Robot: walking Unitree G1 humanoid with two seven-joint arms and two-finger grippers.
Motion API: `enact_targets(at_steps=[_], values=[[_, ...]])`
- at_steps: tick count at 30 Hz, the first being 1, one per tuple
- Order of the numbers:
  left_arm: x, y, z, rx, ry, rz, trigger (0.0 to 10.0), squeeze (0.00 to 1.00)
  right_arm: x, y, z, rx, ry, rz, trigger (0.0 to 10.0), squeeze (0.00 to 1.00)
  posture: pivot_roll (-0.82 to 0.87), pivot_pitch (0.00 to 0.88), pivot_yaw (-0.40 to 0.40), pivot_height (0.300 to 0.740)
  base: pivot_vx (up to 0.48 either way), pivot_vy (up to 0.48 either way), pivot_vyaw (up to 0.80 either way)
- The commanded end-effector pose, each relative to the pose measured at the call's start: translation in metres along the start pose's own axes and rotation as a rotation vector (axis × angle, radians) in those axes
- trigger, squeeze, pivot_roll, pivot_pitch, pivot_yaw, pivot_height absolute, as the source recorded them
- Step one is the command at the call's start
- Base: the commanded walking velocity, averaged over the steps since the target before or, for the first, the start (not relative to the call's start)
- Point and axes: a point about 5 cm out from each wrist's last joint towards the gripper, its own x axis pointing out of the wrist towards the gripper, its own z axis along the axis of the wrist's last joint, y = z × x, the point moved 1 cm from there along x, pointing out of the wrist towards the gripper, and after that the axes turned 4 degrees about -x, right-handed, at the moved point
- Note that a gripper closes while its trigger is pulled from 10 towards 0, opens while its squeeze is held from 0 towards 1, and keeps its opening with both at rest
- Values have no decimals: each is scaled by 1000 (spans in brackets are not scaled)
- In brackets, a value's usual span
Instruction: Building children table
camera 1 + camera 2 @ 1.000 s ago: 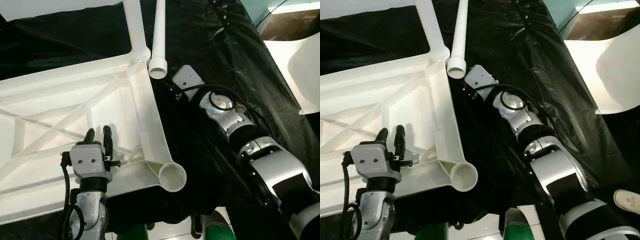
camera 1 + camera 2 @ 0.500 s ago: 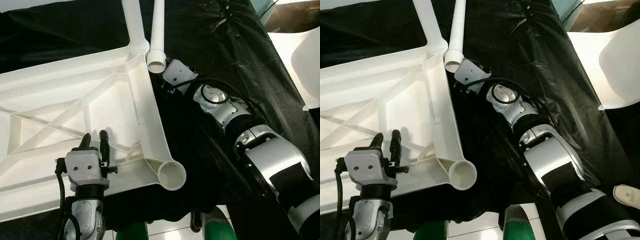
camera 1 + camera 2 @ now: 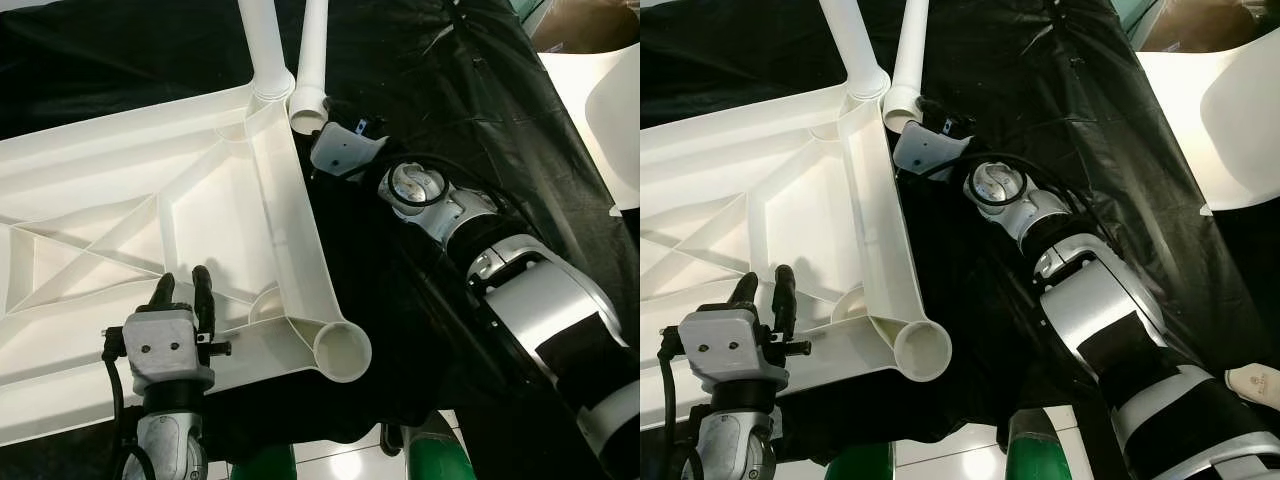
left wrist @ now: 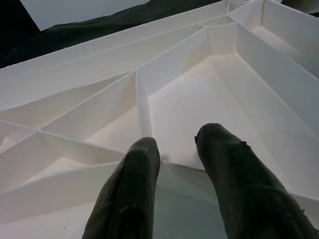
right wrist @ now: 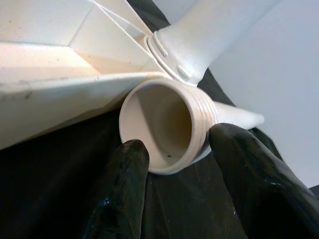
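Observation:
The white table top (image 3: 130,190) lies upside down on a black sheet, its ribs facing up. One white leg (image 3: 262,50) stands screwed into the far corner socket. A loose white leg (image 3: 314,50) lies beside it with its threaded open end (image 5: 164,124) toward me. My right gripper (image 5: 172,149) is open, one finger on each side of that threaded end. The near corner socket (image 3: 342,352) is empty. My left gripper (image 3: 183,285) is open and hovers over the table top's near rim (image 4: 75,189), holding nothing.
The black sheet (image 3: 440,90) covers the whole work surface and drops off at the near edge above pale floor tiles. A curved white chair shell (image 3: 612,110) and a cardboard box (image 3: 590,15) stand at the right. A pale shoe (image 3: 1255,380) lies at the lower right.
My right gripper has moved forward and to the left, up to the loose leg's threaded end, and now flanks it. The left gripper has slid a little toward me along the near rim.

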Motion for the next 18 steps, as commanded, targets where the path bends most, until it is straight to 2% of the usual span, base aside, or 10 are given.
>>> enact_targets(at_steps=[1,5,6,7,8,12,18], values=[[-9,2,-19,-1,120,53,10000,0,3,5,7,-29,-27,18,10000,39,344,402,38,740,0,0,0],[-11,2,-19,-1,126,50,10000,0,4,7,7,-45,-18,16,10000,39,348,407,40,740,0,0,0],[-11,2,-19,-1,127,49,10000,0,4,8,7,-52,-7,17,7569,47,350,408,40,740,0,0,0],[-11,2,-19,-1,127,49,10000,0,4,8,7,-52,-7,17,7569,47,350,408,40,740,0,0,0],[-12,2,-18,1,129,50,10000,0,3,13,5,-69,10,27,0,71,352,409,40,740,0,0,0],[-13,3,-17,5,131,50,10000,0,2,16,4,-103,22,5,0,90,357,411,42,740,0,0,0],[-14,4,-16,17,131,51,10000,0,2,13,2,-104,36,-28,0,90,371,403,43,740,0,0,0]])
